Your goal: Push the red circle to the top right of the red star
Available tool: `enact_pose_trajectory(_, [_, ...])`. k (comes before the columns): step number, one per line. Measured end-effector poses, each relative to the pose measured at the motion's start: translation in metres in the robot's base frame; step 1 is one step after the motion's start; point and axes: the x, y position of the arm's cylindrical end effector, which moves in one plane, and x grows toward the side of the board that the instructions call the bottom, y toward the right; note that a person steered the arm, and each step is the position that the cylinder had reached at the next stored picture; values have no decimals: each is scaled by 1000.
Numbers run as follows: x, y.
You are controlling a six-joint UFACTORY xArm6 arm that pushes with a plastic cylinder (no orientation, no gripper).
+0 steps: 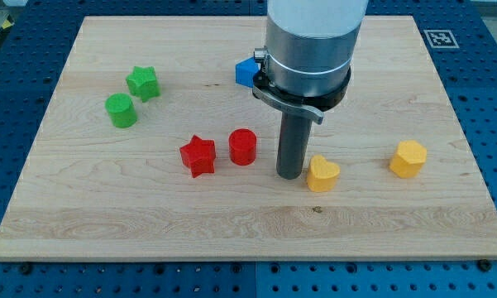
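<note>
The red circle (242, 146) stands on the wooden board just right of the red star (198, 156), almost touching it and slightly higher in the view. My tip (290, 174) rests on the board to the right of the red circle, a short gap away, and close to the left of a yellow heart (322, 174). The rod hangs from the large grey arm body at the view's top.
A green star (143, 83) and a green circle (121, 110) sit at the left. A blue block (246, 72) is partly hidden behind the arm. A yellow hexagon (408, 158) lies at the right. The board's edge (248, 258) runs along the view's bottom.
</note>
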Motion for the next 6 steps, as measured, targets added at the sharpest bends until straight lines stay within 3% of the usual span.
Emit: enact_pose_trajectory(6, [-18,-26])
